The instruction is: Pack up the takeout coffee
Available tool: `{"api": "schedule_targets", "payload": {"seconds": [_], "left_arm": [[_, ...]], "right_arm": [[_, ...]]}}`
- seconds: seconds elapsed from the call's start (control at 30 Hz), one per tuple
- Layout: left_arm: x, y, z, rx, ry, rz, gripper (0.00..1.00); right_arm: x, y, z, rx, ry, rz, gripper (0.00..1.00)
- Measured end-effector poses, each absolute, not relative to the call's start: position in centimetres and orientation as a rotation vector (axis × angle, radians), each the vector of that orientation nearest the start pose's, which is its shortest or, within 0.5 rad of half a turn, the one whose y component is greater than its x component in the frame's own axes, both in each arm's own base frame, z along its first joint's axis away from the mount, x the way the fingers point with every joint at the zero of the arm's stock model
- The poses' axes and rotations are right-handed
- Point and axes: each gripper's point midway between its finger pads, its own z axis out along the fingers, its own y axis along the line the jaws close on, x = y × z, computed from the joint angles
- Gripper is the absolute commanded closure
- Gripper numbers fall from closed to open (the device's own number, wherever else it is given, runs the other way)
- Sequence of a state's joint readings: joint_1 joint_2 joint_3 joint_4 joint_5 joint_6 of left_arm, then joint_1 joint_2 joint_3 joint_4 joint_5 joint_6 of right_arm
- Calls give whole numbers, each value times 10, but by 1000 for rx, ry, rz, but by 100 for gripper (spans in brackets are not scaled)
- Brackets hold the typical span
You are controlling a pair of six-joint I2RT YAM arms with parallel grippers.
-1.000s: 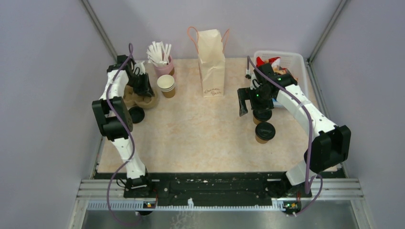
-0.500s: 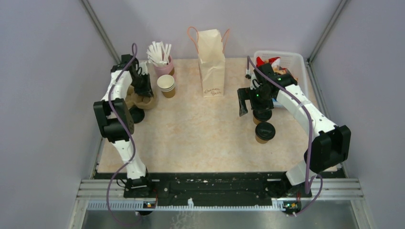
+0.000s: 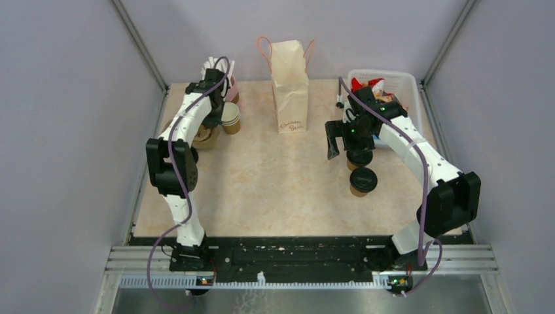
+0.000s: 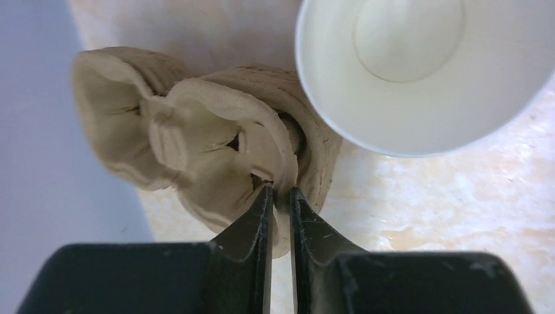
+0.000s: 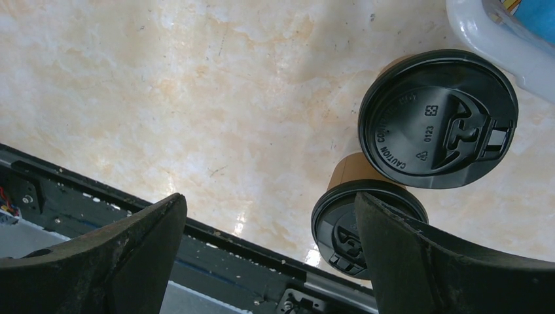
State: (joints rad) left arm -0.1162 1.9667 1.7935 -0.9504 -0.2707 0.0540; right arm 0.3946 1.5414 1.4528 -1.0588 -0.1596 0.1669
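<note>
Two small brown coffee cups with black lids stand at the right: one (image 3: pixel 359 159) partly under my right wrist, the other (image 3: pixel 363 180) just nearer. In the right wrist view the first lid (image 5: pixel 438 118) is in full view and the second (image 5: pixel 340 229) is partly behind my right finger. My right gripper (image 3: pixel 343 147) (image 5: pixel 268 203) hangs open above the table, just left of the cups. My left gripper (image 3: pixel 211 125) (image 4: pixel 280 191) is shut on a wall of a beige moulded-pulp cup carrier (image 3: pixel 203 135) (image 4: pixel 196 144) at the back left. The tall paper bag (image 3: pixel 290 85) stands upright at the back centre.
A stack of lidless white-rimmed cups (image 3: pixel 230 118) (image 4: pixel 406 65) stands right beside the carrier. A pink cup of straws (image 3: pixel 228 82) is mostly hidden behind my left arm. A clear bin (image 3: pixel 393 82) with packets sits at the back right. Grey walls close both sides.
My left arm has turned its gripper and raised it slightly, with the carrier in its grip. The right arm and both coffee cups have not moved.
</note>
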Motion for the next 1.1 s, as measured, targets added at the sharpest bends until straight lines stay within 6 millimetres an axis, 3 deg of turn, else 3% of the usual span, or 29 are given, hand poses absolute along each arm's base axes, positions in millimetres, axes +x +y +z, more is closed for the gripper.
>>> {"api": "schedule_targets", "payload": {"seconds": [0.4,0.73,0.83,0.9,1.1], "left_arm": [[441,6,173,172,2496,892,100],[424,9,148,415,2348,1284,100],[417,4,143,506,2314,1242,100],[413,-2,150,540,2275,1164,100],[414,-16,209,510,2066,982,100]], "right_arm": [[285,158,174,-364,2712,384,1],[269,163,182,-412,2667,404,1],[265,164,183,-424,2657,408,1],[262,164,184,-429,2651,409,1],[259,165,189,-439,2627,409,1]]}}
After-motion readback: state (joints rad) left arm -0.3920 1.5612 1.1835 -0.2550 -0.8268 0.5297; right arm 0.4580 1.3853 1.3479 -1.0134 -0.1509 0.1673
